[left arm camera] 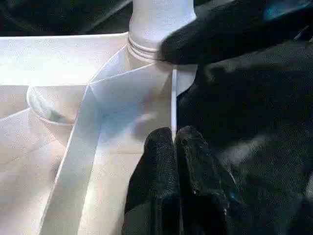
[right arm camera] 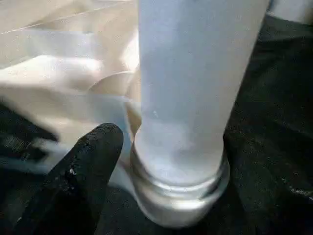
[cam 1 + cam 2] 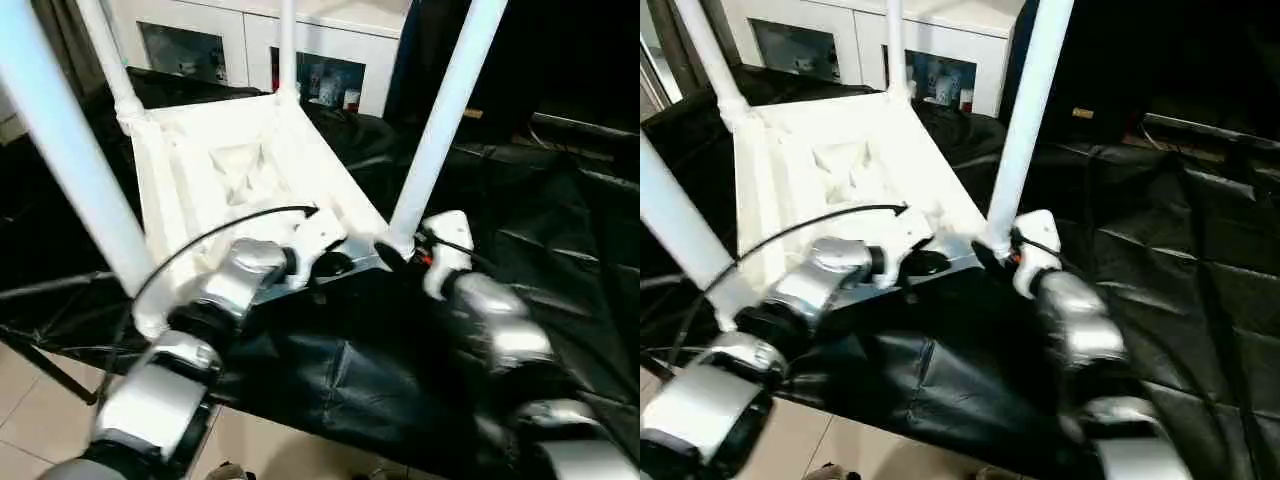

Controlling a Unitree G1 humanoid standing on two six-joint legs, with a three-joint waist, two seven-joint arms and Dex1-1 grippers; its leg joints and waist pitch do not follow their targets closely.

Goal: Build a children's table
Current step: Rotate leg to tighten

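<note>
All four legs [image 3: 445, 115] run off the top edge, and the forearms [image 3: 490, 320] are motion-blurred.

I see the children's table [image 3: 240, 170] as smooth white plastic, faintly glossy along its ribs, and the legs [image 3: 445, 120] have the same slick finish. Under it lies a black sheet [image 3: 520, 220], shiny and creased like plastic film. My forearms [image 3: 490, 320] are brushed silver metal; the fingers [image 1: 168, 181] look matt black, slightly grainy.

No words, labels or numbers are legible anywhere — nothing readable.
</note>
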